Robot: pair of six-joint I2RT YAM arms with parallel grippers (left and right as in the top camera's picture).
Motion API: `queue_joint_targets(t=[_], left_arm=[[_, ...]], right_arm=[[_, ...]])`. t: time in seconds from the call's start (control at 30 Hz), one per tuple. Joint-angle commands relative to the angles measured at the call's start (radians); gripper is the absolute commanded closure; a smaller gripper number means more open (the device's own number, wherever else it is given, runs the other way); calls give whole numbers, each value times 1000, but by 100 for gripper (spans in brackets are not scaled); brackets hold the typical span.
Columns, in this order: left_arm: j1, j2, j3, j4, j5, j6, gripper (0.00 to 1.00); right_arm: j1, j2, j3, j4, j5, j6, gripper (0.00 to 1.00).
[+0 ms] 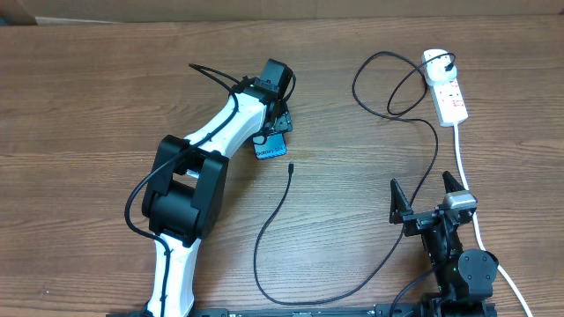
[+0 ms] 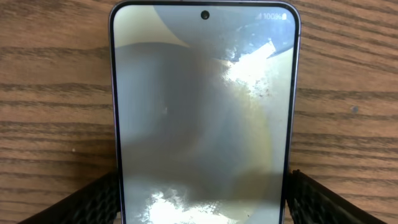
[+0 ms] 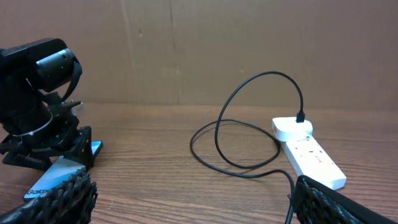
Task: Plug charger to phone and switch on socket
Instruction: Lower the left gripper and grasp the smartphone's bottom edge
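Left wrist: ribbed left pincer (image 2: 202,199) flanks glossy rectangular phone (image 2: 202,106), grip uncertain; right pincer (image 1: 421,185) at its other side.

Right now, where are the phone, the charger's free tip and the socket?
phone (image 2: 202,118): left wrist view, middle of its screen.
charger (image 1: 290,167): overhead view, its free connector tip.
socket (image 1: 448,88): overhead view, middle of the white strip.
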Motion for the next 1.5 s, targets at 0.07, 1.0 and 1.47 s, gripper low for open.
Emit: queue_joint_targets(t=[0.07,1.0,1.47], left_arm=[[-2,30,9,0,24,-11,30],[-2,22,21,-33,24,-2,25],[0,22,218,-332,134,-3,26]], right_arm=[[4,-8,-11,5,9,-5,0],[4,-8,-11,5,10,-5,0],[4,-8,-11,5,10,-5,0]])
